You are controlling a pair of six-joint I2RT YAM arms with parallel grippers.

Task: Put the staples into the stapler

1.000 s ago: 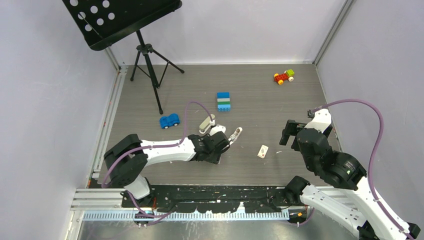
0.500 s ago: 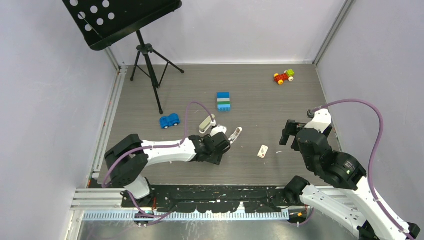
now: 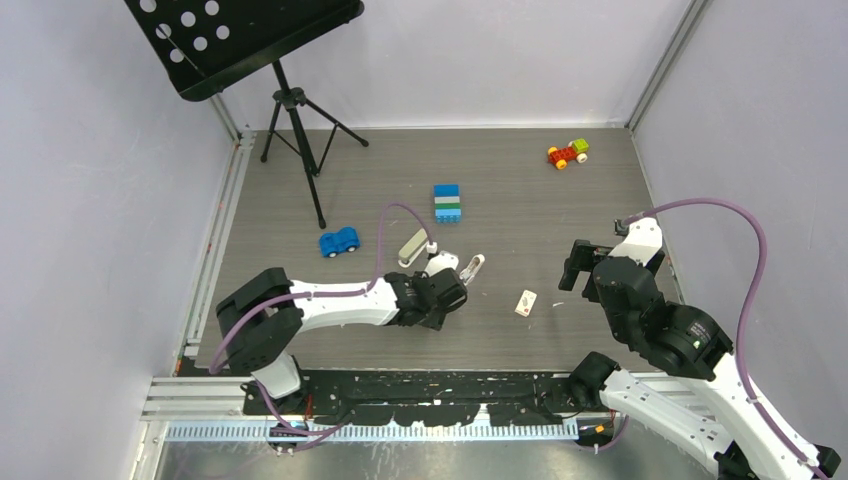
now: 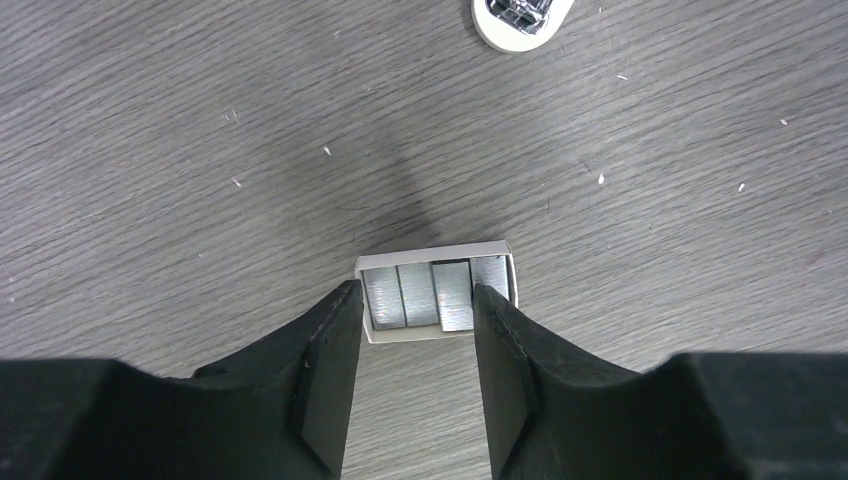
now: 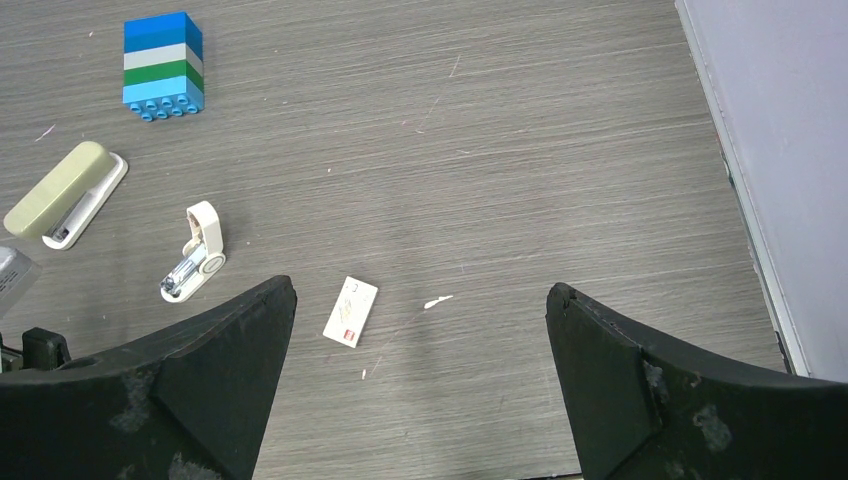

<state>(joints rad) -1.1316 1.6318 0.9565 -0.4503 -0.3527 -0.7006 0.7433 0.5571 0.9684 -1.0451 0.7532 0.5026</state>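
Note:
The staples [image 4: 437, 293] are several silvery strips lying side by side in a small open white tray on the floor. My left gripper [image 4: 415, 295] is open just above the tray. Its fingertips straddle the tray's near half, and the right finger overlaps the right end. In the top view the left gripper [image 3: 446, 278] hides the tray. The stapler [image 3: 412, 245], beige-grey on a white base, lies just behind it and also shows in the right wrist view [image 5: 65, 190]. My right gripper [image 5: 420, 330] is wide open and empty above the floor.
A small white stapler [image 3: 472, 268] lies right of the left gripper, and its end shows in the left wrist view [image 4: 520, 15]. A white red-marked box [image 5: 351, 311] lies near it. Further off are a blue toy car [image 3: 339, 241], a block stack [image 3: 447, 203], a red-yellow toy car [image 3: 567, 153] and a music stand [image 3: 290, 100].
My left arm has crept slightly to the right and forward, towards the small white stapler. The right arm has not moved.

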